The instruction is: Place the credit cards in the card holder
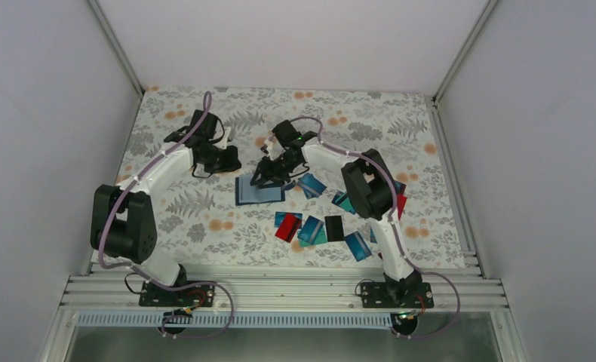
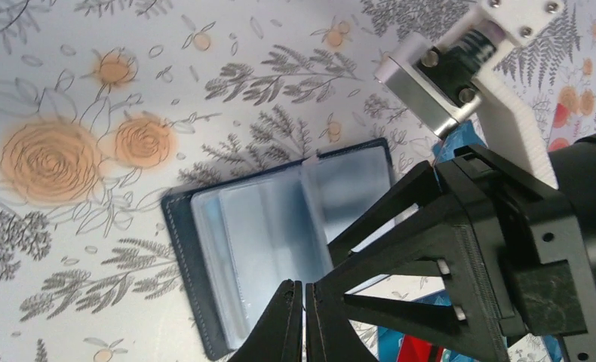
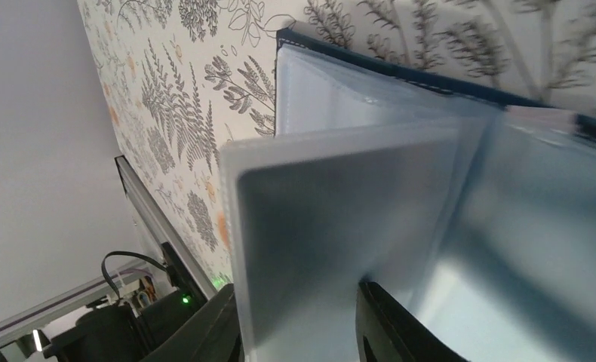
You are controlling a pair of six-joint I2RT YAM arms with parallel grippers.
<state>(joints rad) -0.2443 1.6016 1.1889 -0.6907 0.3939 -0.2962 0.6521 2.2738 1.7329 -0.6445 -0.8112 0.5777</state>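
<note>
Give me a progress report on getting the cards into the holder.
Done: the card holder lies open, though no card shows in its sleeves. In hand: the right pincer straddles a clear sleeve; the left pincer is shut and empty. Left: the credit cards lie loose on the table.

Navy card holder, blue, red and black credit cards, orange-flowered grey-fern tablecloth.

Floral-printed mat, perhaps cloth, lies between white walls.
</note>
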